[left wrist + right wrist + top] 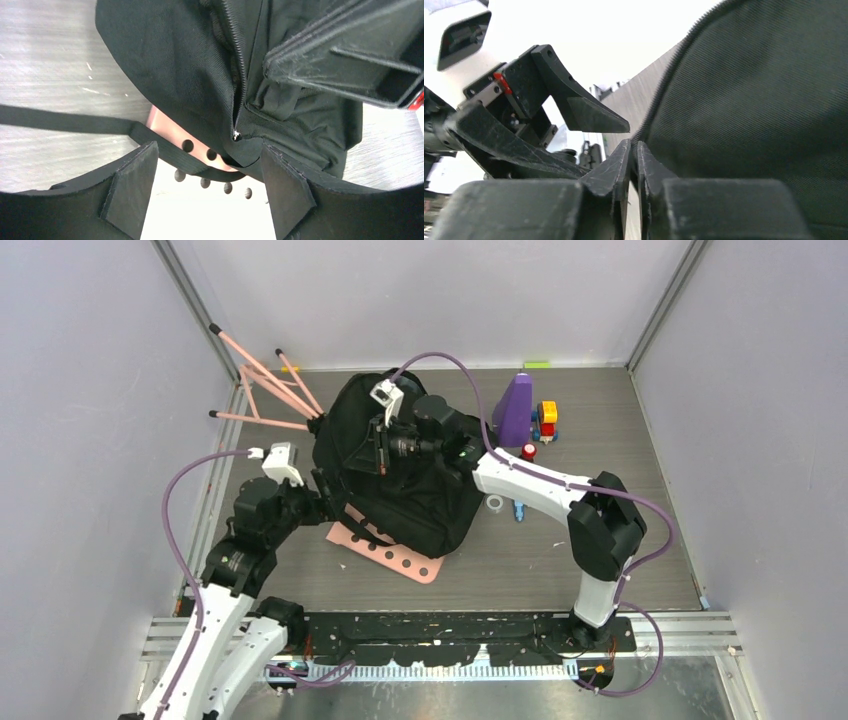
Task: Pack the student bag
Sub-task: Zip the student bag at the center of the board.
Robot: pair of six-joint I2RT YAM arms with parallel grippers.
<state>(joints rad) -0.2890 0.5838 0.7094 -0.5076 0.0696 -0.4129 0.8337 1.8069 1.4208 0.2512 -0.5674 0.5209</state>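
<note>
Right gripper (634,142) fingers are almost together above the large black soft fabric backpack (420,505), which is lying left of centre over a pink perforated board (395,558). Left gripper (207,150) is standing wide, holding nothing, facing the zip's lower end. Judged best: it should be taking fabric beside that zip, not the loose strap (60,120), and pulling opposite. No legible writing is showing.

The pink perforated board (400,560) lies mostly hidden under the student bag (425,505), only 1 end showing, and the bag runs off the top edge of both wrist views. The small pieces (545,420) beside the purple object (514,408) are too small to name, and whether the right tool (634,145) pinches fabric in its near-closed tips cannot be told.
</note>
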